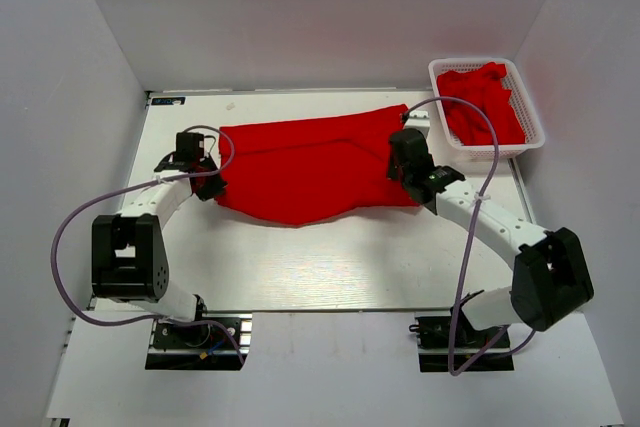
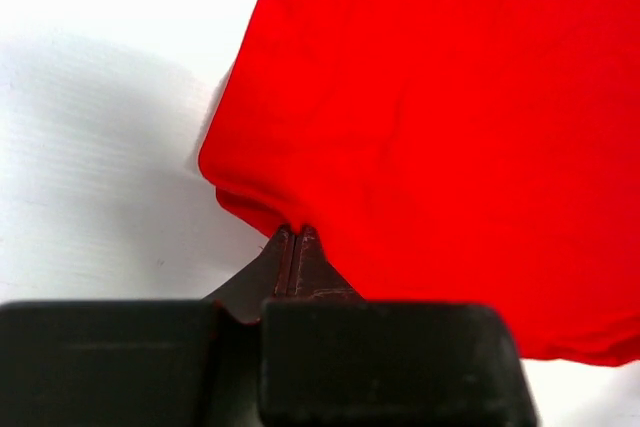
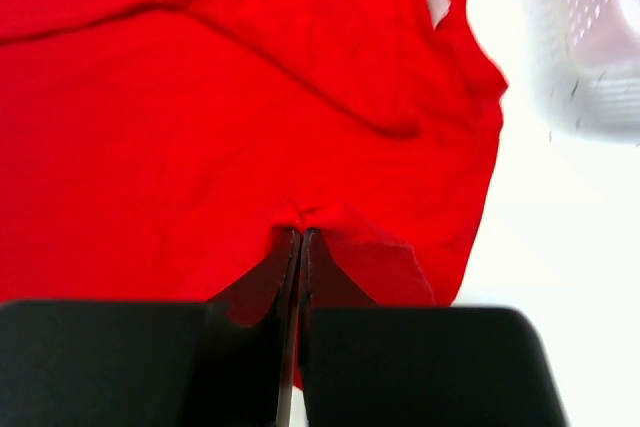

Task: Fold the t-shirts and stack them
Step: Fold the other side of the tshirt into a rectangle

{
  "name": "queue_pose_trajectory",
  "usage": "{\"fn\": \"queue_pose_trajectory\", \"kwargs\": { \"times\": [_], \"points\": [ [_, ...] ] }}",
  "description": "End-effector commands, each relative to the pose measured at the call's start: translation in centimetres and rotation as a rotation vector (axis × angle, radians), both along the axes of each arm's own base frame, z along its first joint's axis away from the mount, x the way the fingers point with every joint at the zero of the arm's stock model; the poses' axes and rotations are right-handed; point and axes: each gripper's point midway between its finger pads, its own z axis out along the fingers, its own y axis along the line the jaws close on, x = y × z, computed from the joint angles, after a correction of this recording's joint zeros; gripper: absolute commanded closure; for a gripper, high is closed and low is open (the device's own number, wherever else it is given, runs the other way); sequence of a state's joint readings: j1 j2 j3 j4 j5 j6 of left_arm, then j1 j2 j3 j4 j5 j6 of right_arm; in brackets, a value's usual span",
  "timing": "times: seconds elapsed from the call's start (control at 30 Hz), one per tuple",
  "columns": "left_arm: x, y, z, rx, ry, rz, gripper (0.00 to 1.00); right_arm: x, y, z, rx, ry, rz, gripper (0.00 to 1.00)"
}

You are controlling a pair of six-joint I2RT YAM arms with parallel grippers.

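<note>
Since both arms reach in from the near edge, start there: the left gripper (image 1: pixel 210 185) is pinched tight on a fold of cloth at the left edge of the red t-shirt (image 1: pixel 310 167). The right gripper (image 1: pixel 402 169) is clamped the same way near the shirt's right side. No gap shows btwn the jaws in either wrist view. The shirt lies spread across the middle of the white surface (image 1: pixel 300 267), a bit rumpled, its near edge sagging to a point. Looks like the spread/first-fold step, so early in the job. Next move prob. needs both arms lifting together & carrying the cloth over evenly, else it bunches. Farther back, right corner: a white basket (image 1: pixel 490 152) w/ more red t-shirts (image 1: pixel 485 97) heaped inside, not yet folded.
</note>
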State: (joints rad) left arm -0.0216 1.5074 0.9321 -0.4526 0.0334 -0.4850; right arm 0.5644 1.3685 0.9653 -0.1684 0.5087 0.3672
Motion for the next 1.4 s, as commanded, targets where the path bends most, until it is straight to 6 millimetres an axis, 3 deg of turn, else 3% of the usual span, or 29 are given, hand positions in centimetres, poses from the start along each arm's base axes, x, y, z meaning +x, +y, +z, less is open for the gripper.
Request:
{"fn": "queue_pose_trajectory", "kwargs": {
  "times": [0.0,0.1,0.5,0.73,1.37],
  "points": [
    [1.6,1.2,1.6,0.032,-0.03,0.047,1.0,2.9,0.4,2.9,0.023,-0.09,-0.003,1.0],
    [2.0,2.2,1.5,0.076,-0.009,0.076,1.0,4.4,0.1,3.1,0.009,-0.094,-0.002,1.0],
    [5.4,2.5,1.6,0.091,-0.01,0.086,1.0,8.7,-0.8,3.6,-0.013,-0.095,-0.009,1.0],
    [7.9,2.6,3.1,0.097,-0.054,0.093,1.0,11.0,-0.9,4.3,-0.009,-0.107,0.007,1.0],
    [12.3,3.2,1.8,0.127,-0.064,0.116,1.0,16.6,-0.8,2.5,0.021,-0.073,0.044,1.0]
  ]
}}
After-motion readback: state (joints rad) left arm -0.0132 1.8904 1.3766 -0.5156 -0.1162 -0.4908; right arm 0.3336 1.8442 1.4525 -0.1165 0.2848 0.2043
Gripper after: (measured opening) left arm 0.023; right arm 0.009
